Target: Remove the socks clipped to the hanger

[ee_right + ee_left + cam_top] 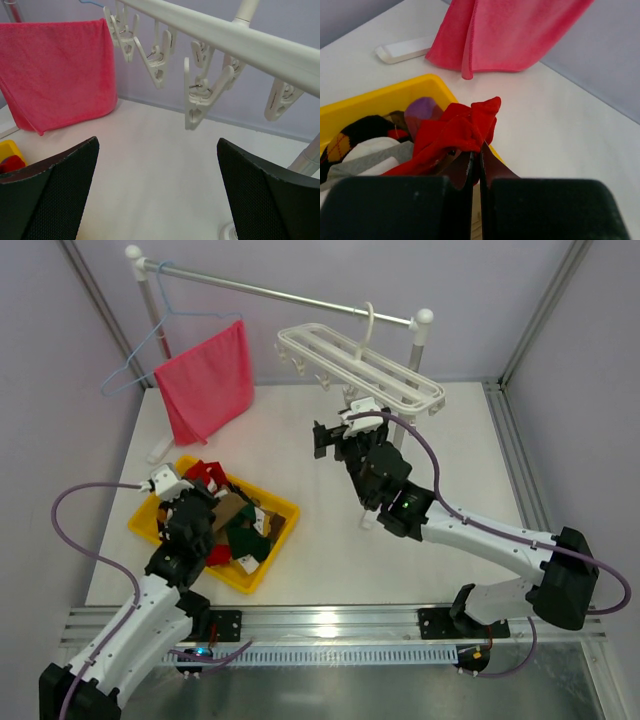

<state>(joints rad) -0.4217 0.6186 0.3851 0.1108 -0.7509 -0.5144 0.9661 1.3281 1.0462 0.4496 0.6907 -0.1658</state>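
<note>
The white hanger (360,360) hangs from the rail by its hook, and I see no sock on it. In the right wrist view its bar (225,40) and clips (200,100) are empty. Several socks (235,525), red, brown, dark green and white, lie in a yellow bin (283,502). My left gripper (200,490) is over the bin's far corner. In the left wrist view it (479,147) is shut on a red sock (455,130) bunched at its tips. My right gripper (335,435) is wide open and empty below the hanger (157,142).
A large pink-red cloth (205,380) hangs on a thin light-blue wire hanger (150,350) at the rail's (280,292) left end. The rack's white foot (402,49) lies behind the bin. Metal frame posts stand at the table's back corners.
</note>
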